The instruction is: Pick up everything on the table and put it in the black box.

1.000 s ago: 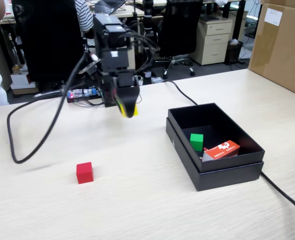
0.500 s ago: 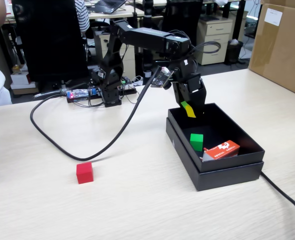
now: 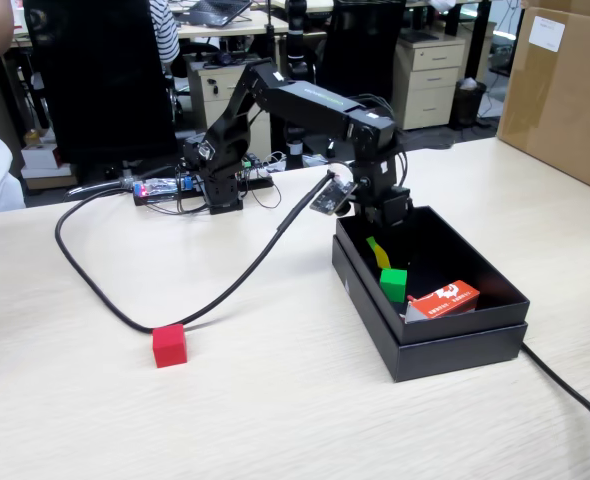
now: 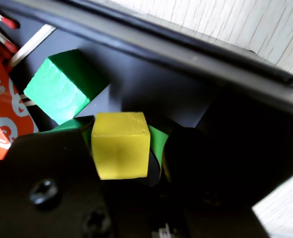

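Pinching yellow cube (image 4: 120,144), fingers (image 4: 159,141) narrowly parted

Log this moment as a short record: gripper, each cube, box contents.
gripper: lowered inside the black box, shut on the yellow cube
green cube: on the box floor, beside the gripper
red cube: on the table, touching a black cable
also in box: orange-and-white carton

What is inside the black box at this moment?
Inside the black box lie a green cube and an orange-and-white carton. The gripper reaches in, holding a yellow cube. The floor under the gripper is hidden.
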You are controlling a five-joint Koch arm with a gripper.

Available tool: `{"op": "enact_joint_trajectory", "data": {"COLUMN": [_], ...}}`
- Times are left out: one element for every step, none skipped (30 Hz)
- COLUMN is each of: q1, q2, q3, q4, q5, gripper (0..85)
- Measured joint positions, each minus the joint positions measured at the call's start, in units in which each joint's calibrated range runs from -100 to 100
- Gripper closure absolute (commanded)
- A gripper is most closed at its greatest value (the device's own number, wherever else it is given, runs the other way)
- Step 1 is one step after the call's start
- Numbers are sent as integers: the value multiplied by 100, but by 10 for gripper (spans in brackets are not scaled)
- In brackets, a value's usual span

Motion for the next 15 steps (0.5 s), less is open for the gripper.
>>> {"op": "enact_joint_trajectory", "data": {"q1": [0,0,0,0,0,0,0,0,0,0,0,0,-15,-39,-73], "q2": [0,0,-13,-26,-65,-78,-207,-414,-699,-1049,-1385,-1748,-2097,-2434,-2796], "q3": [0,0,0,-18,-37,-37,-91,-183,-265,-338,-402,-493,-566,-657,-776], "q4": [0,0,0,0,8,8,8,8,8,0,-15,-46,-124,-209,-240], "q5": [0,0,0,0,0,0,5,5,0,0,0,-5,-5,-10,-10], "gripper": [548,511,491,471,444,438,438,438,436,438,436,436,436,436,436]}}
